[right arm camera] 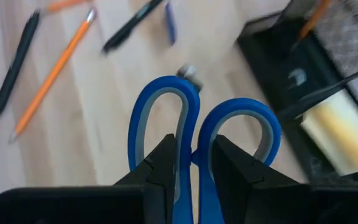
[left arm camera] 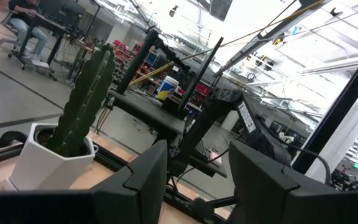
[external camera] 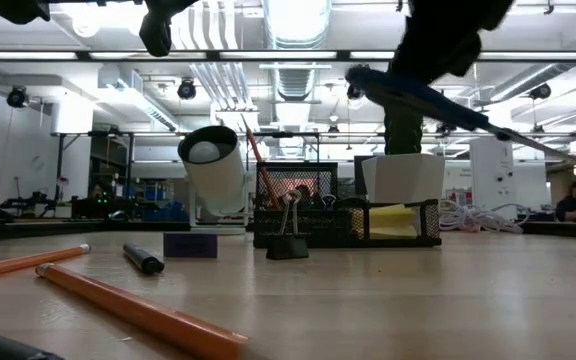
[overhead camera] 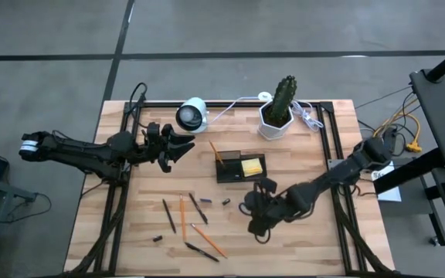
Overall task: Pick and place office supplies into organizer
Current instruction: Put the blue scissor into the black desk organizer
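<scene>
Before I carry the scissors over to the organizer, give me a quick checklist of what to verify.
1. Grip: right gripper is shut on the scissors where the blue handles meet. Ok.
2. Lift: in the low view the scissors hang well above the table. Ok.
3. Organizer: a pencil stands in one end, and a yellow sticky pad lies in the other. Whether the scissors fit: cannot tell.
4. Path: a small dark binder clip lies in front of the organizer; it sits low. Ok.
5. Left gripper: open, above the table beside the white lamp, off the route. Ok.
</scene>
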Controlling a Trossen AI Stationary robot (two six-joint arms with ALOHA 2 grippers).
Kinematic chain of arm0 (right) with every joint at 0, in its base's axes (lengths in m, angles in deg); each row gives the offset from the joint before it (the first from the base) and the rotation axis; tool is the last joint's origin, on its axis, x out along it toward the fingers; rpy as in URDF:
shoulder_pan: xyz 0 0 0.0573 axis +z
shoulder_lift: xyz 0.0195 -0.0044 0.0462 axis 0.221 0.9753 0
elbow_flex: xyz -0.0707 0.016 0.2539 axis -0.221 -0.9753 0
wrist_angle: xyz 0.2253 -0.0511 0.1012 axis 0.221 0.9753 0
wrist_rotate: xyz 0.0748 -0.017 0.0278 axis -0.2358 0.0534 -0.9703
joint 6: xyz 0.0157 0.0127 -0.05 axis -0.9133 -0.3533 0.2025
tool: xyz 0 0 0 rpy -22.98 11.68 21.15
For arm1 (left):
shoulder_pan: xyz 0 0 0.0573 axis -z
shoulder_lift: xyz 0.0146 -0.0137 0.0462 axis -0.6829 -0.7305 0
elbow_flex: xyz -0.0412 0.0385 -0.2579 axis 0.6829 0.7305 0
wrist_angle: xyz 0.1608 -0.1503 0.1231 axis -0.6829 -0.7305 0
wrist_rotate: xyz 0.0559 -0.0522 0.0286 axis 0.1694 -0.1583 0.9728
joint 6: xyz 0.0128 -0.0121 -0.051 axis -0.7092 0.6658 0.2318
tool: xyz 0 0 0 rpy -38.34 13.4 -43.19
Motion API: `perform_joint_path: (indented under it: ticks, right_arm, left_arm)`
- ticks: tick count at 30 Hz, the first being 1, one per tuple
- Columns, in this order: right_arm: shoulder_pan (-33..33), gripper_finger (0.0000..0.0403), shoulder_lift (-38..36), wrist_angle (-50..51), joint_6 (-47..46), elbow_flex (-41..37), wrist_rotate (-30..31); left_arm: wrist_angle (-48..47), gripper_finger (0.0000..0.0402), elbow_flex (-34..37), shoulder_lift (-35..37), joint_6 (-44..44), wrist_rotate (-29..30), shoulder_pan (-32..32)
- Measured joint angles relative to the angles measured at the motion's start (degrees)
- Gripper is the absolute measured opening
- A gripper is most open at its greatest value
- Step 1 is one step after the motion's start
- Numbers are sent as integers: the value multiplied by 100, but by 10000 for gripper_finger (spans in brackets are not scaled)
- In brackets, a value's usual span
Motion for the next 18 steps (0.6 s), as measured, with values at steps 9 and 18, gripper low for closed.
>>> perform_joint_path:
  ticks: [9,18]
  right_arm:
    - [-344,67,-453,-303,357,-75,514]
    - [-692,67,-676,-1280,783,-376,569]
  left_arm:
    - [0,157,0,0,0,0,4]
    - [0,157,0,0,0,-2,4]
